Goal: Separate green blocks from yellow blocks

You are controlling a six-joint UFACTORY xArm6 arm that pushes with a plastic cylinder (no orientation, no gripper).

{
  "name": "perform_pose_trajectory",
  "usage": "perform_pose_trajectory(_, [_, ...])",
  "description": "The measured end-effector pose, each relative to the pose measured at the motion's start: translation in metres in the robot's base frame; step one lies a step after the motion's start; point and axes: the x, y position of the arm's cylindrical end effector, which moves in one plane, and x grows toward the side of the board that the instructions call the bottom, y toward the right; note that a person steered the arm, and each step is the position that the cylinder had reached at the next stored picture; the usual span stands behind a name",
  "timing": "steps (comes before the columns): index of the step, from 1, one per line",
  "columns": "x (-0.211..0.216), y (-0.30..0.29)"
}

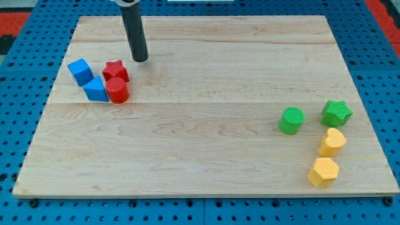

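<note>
A green cylinder [291, 120] and a green star [337, 113] sit at the view's right. A yellow heart-shaped block [332, 142] lies just below the green star, close to it. A yellow hexagon [324, 172] lies below that, near the board's bottom right. My tip [140, 60] is at the view's upper left, far from the green and yellow blocks, just right of and above the red star [116, 70].
A blue cube [80, 71], a blue wedge-like block [95, 89] and a red cylinder [117, 90] cluster with the red star at the upper left. The wooden board [200, 156] lies on a blue pegboard surface.
</note>
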Motion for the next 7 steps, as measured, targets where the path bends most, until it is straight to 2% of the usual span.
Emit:
perform_pose_trajectory(4, [-0.002, -0.001])
perform_pose_trajectory(5, [-0.002, 0.014])
perform_pose_trajectory(6, [0.048, 0.057])
perform_pose_trajectory(7, [0.137, 0.069])
